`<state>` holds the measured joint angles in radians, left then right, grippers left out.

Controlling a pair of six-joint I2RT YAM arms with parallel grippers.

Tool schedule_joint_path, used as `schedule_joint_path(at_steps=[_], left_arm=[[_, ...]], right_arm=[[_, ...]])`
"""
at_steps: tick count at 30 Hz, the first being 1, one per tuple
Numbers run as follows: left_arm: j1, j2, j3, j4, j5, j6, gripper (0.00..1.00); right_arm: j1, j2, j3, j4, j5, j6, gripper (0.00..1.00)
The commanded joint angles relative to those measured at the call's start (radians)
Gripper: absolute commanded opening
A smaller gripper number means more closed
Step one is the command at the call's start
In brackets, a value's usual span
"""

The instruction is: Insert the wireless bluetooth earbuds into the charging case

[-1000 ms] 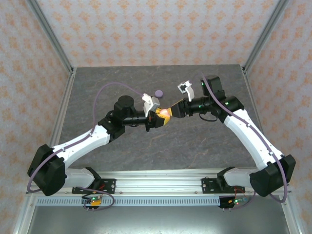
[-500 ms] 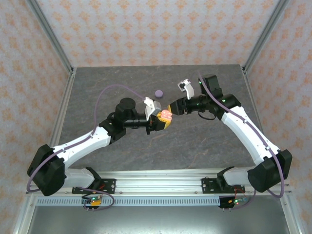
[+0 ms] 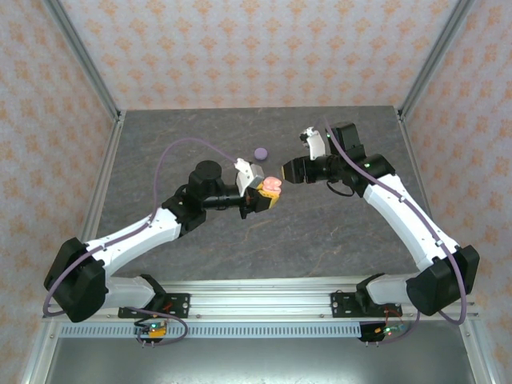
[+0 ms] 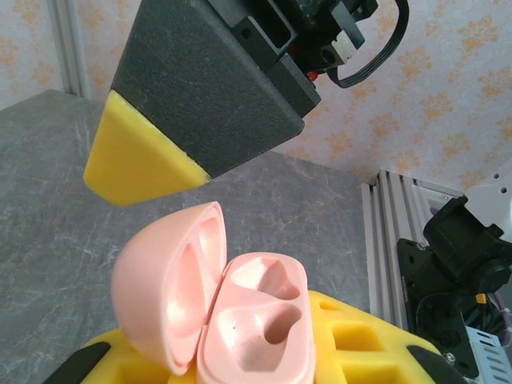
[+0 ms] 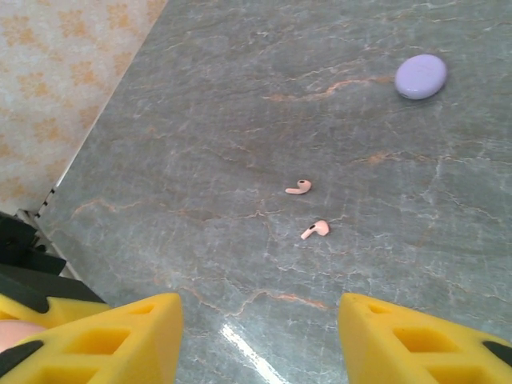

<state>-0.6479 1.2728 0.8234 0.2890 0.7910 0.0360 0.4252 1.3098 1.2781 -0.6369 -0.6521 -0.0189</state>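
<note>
the left gripper (image 3: pixel 266 197) is clamped tight on a pale pink rounded plastic charging case (image 3: pixel 272 186), lifted off the grey marbled stone-look table (image 3: pixel 320 232) near its middle. in the left wrist view the case (image 4: pixel 240 316) sits between the gripper's yellow foam pads (image 4: pixel 352 332) with its hinged lid (image 4: pixel 164 280) swung back to the left and both hollow wells in its base on show.

just beyond it and to the right, the right gripper (image 3: pixel 286 171) hangs in the air, pointing towards the case, close but apart from it. one of its dark fingers with a yellow foam tip (image 4: pixel 140 164) looms above the open lid in the left wrist view, not touching it. in the right wrist view the right gripper (image 5: pixel 260 340) has its two yellow fingertips (image 5: pixel 120 336) spread well apart, roughly half open, with nothing between them.

down on the table, seen between those fingertips, lie two tiny pale pink stemmed plastic earbuds (image 5: pixel 298 187), near each other but not touching, the second (image 5: pixel 315 230) a little closer to the camera. both are loose on the surface, outside any case.

further off sits a small lilac-purple rounded closed case (image 3: pixel 260 152), alone on the table towards the patterned back wall (image 3: pixel 256 48); in the right wrist view it (image 5: pixel 421 76) is well beyond the two earbuds.
</note>
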Motion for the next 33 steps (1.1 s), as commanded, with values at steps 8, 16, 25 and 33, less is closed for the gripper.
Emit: schedule_joint_path(at_steps=[8, 16, 25, 33], left_arm=[[0.0, -0.062, -0.061, 0.067, -0.089, 0.038, 0.08], [0.001, -0.086, -0.11, 0.11, -0.094, 0.014, 0.08], [0.011, -0.162, -0.154, 0.079, -0.115, 0.009, 0.08], [0.052, -0.188, -0.191, 0.121, -0.077, -0.044, 0.08]], right_arm=[[0.003, -0.01, 0.011, 0.004, 0.168, 0.038, 0.57], [0.003, 0.115, -0.024, 0.028, 0.107, 0.088, 0.55], [0.004, 0.282, -0.086, 0.192, -0.027, 0.243, 0.44], [0.054, 0.436, -0.054, 0.243, -0.016, 0.336, 0.41]])
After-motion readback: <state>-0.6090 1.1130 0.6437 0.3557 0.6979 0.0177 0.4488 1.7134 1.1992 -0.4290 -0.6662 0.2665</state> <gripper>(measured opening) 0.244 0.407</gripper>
